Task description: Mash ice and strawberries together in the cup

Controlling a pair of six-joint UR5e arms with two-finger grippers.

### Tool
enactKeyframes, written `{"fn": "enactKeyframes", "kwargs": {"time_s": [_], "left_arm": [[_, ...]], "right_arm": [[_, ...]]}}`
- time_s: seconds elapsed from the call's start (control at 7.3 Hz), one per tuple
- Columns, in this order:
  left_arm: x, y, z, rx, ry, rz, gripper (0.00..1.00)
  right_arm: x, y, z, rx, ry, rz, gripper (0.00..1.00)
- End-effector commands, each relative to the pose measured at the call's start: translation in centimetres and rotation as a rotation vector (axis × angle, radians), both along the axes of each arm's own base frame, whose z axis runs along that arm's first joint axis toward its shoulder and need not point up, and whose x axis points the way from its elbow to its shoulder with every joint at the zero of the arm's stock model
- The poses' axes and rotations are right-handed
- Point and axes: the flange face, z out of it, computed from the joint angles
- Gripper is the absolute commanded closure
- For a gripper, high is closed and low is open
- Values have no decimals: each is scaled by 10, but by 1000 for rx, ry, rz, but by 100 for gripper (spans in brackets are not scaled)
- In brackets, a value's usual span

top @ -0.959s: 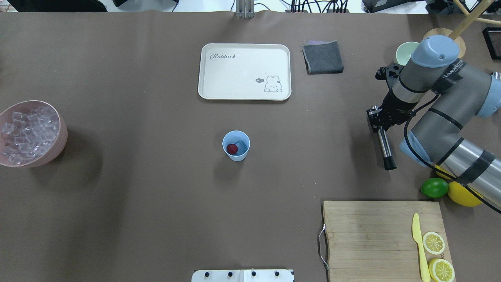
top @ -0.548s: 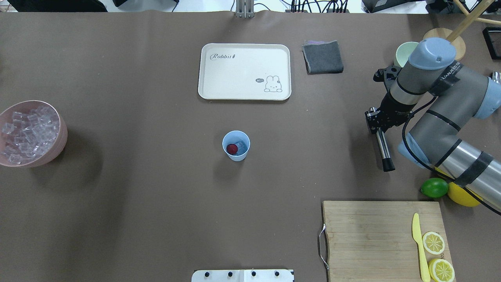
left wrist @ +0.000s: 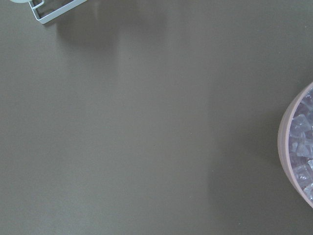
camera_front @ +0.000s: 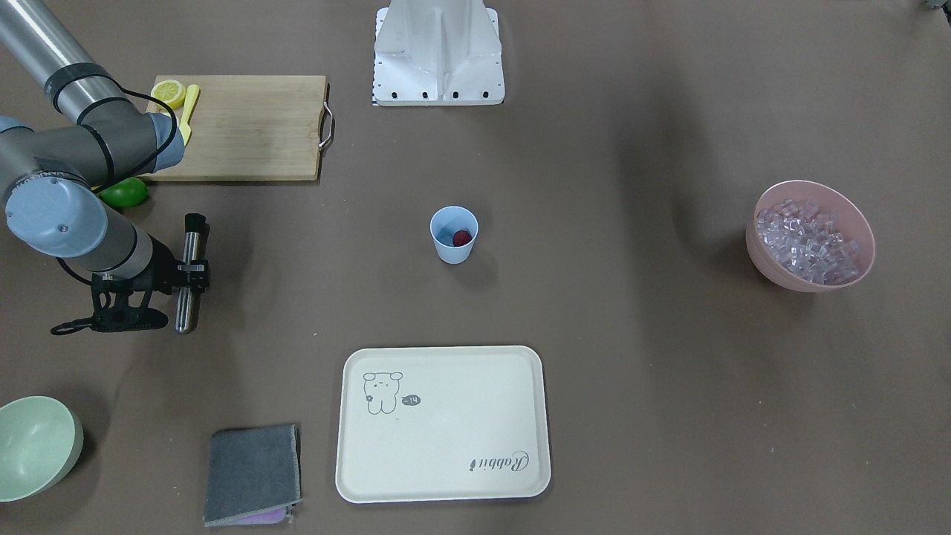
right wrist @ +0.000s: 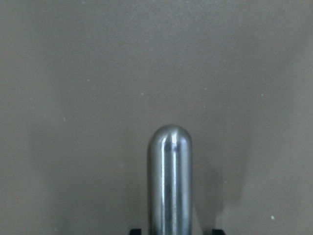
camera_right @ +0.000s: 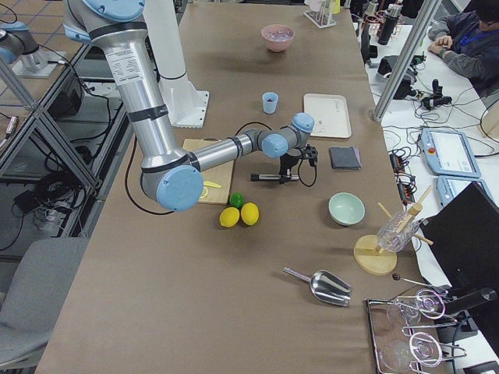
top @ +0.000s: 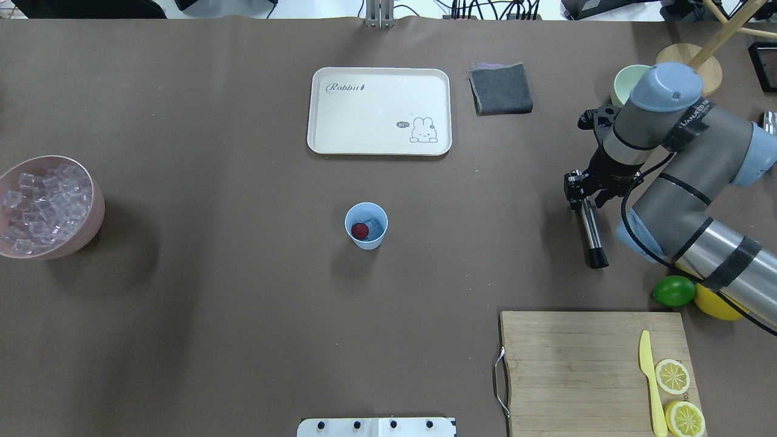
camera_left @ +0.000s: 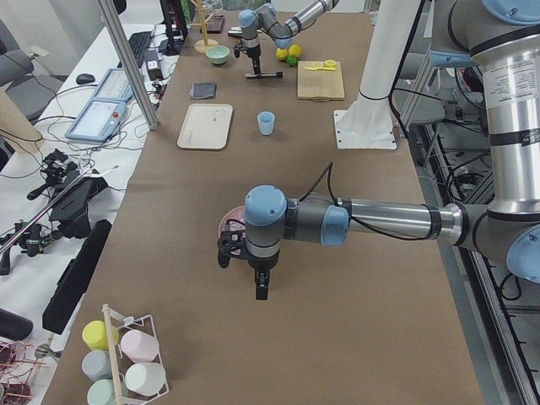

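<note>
The light-blue cup stands upright mid-table, also in the front view. Inside it lie a dark-red strawberry and a clear ice cube. More ice fills the pink bowl at the far left. My right gripper is opening around a steel muddler with a black tip, lying roughly level on the table, far right of the cup. The right wrist view shows its rounded end. My left gripper shows only in the exterior left view, by the pink bowl; I cannot tell its state.
A cream tray and a grey cloth lie at the back. A pale-green bowl sits behind the right arm. A lime, a lemon and a cutting board with a knife and lemon halves are front right.
My right gripper has shifted slightly left with the muddler, whose black tip has swung a little toward the board. The cup and bowl have not moved.
</note>
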Motion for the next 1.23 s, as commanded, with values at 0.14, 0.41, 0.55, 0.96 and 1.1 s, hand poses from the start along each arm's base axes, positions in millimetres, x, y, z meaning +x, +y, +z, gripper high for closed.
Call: {"fn": "enactKeyframes", "kwargs": {"time_s": [0.14, 0.41, 0.55, 0.96, 1.1], "left_arm": [[0, 1, 2, -4, 0, 0, 2], [0, 1, 2, -4, 0, 1, 2], [0, 2, 2, -5, 0, 1, 2], [0, 2, 2, -5, 0, 0, 2], [0, 2, 2, -5, 1, 0, 2]], "right_arm": [[2, -3, -10, 13, -10, 9, 0], [42, -25, -17, 22, -33, 56, 0], [55, -30, -25, 40, -44, 63, 0], [160, -41, -1, 125, -45, 42, 0], [202, -36, 3, 136, -16, 3, 0]]}}
